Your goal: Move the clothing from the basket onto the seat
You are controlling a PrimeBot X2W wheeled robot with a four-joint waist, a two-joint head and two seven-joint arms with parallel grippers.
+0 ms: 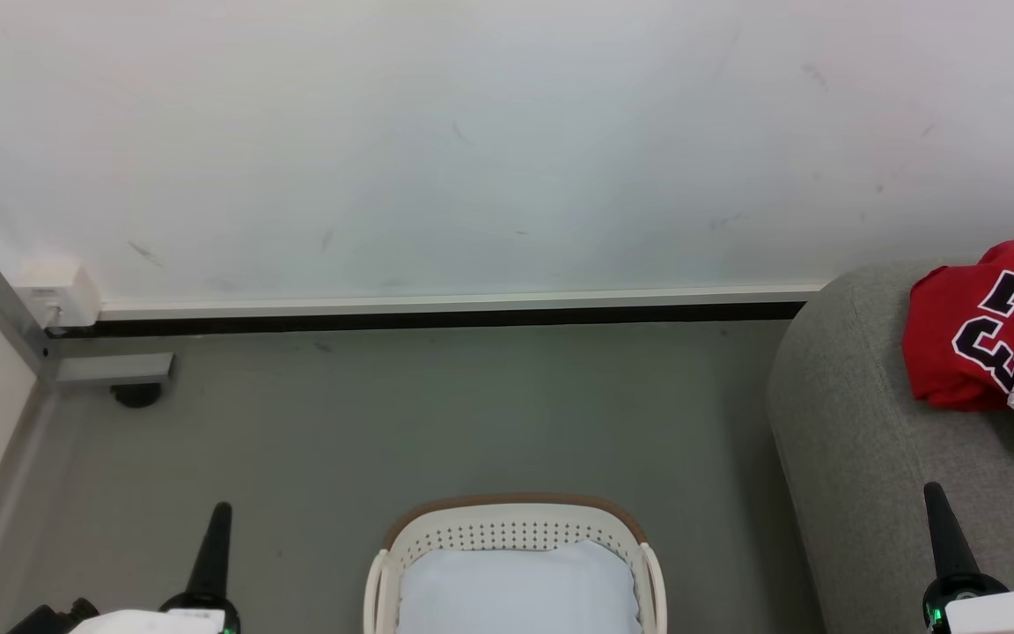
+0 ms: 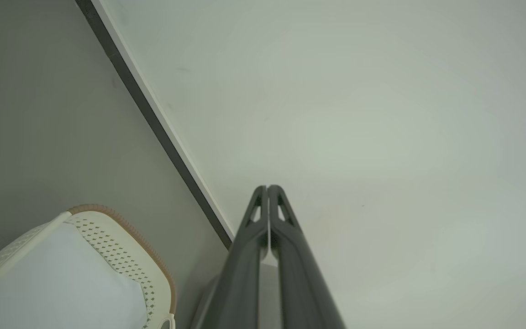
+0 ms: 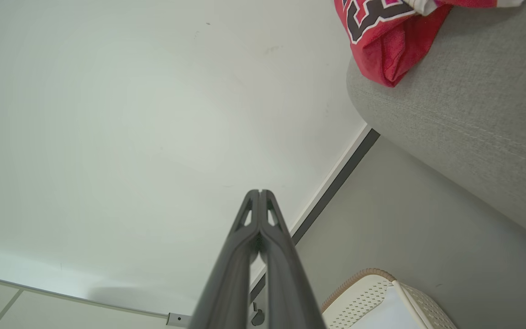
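Clothing (image 1: 973,343), red jersey with black "23" plus red white-trimmed piece, lies crumpled on grey seat (image 1: 859,440), ahead and slightly right of right hand (image 1: 934,490). Basket (image 1: 516,528) on floor (image 1: 384,414) between both hands, pale lining (image 1: 516,590) showing. Left hand (image 1: 222,509): fingers pressed together, gripping nothing. Right hand likewise closed, empty. Both hands apart from clothing and basket.
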